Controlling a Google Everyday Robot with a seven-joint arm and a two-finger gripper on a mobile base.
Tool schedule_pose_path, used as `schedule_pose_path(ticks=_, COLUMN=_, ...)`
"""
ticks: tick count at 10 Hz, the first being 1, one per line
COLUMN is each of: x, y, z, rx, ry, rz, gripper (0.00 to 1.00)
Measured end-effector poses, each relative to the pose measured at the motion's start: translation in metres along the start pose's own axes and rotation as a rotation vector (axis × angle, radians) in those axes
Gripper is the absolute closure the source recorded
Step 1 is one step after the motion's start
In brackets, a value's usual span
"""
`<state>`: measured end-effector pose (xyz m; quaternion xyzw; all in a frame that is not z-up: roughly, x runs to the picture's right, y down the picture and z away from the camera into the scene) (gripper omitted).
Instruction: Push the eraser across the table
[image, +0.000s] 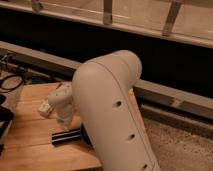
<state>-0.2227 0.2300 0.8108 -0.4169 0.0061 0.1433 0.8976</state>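
Note:
The eraser (67, 136), a black oblong block with pale stripes, lies on the light-brown wooden table (30, 137) near its front middle. My big white arm (112, 110) fills the centre of the view and hides the table's right part. Its wrist points down, and the gripper (63, 124) sits just above and behind the eraser, close to its left half. I cannot tell whether it touches the eraser.
A dark bowl (84, 134) shows partly behind the arm, right of the eraser. A small white box (45, 108) lies left of the wrist. A black object (5, 120) is at the table's left edge, with cables (11, 80) behind it. A dark wall with a ledge runs along the back.

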Motion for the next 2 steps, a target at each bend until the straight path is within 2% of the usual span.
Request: schedule_pose_path(ticks=2, x=0.0017, y=0.0087, z=-0.0017, rx=-0.022, ry=0.021, rz=0.008, gripper=1.0)
